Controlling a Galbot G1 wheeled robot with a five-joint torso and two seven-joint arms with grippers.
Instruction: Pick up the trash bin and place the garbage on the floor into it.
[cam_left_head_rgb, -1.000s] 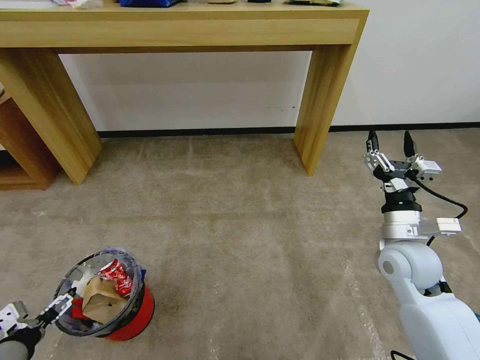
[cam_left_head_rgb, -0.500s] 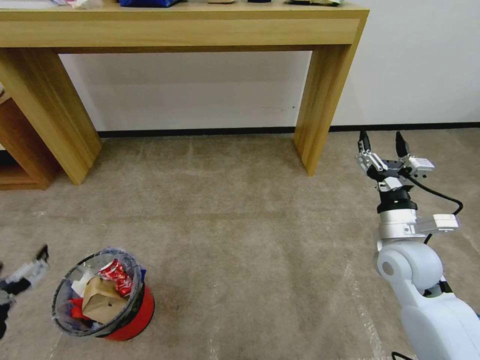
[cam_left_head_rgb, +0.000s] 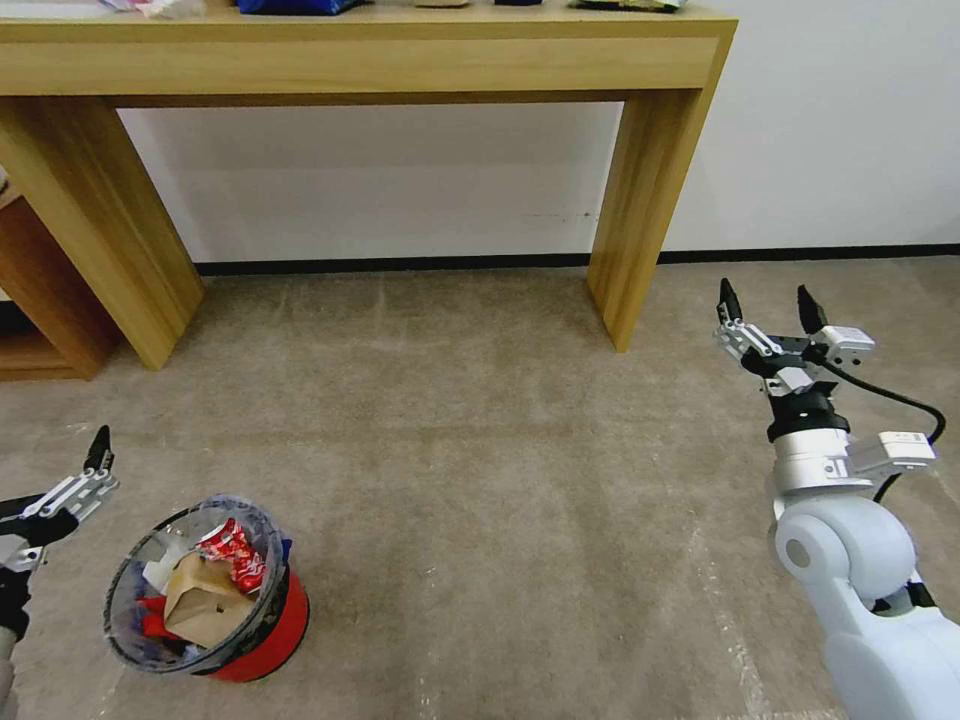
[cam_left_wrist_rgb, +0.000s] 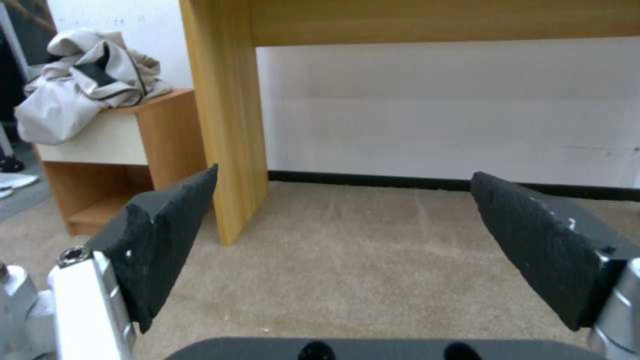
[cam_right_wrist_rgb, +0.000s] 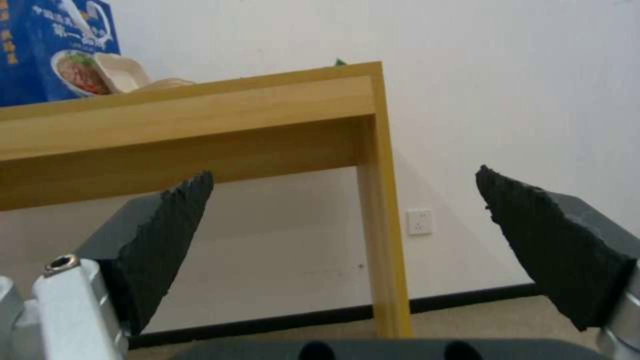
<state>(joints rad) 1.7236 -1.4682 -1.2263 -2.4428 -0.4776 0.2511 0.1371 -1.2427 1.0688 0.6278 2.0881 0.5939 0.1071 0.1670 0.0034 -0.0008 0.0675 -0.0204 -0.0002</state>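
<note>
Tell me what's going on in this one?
The bin stands upright on the floor, holding the garbage: a tan paper packet, red wrappers and white tissue. Neither arm holds anything. The left gripper is open, raised beside the bin on its left, apart from the rim. The right gripper is open too, held up far off on the right, near the table leg. The carpet in sight looks free of loose litter.
</note>
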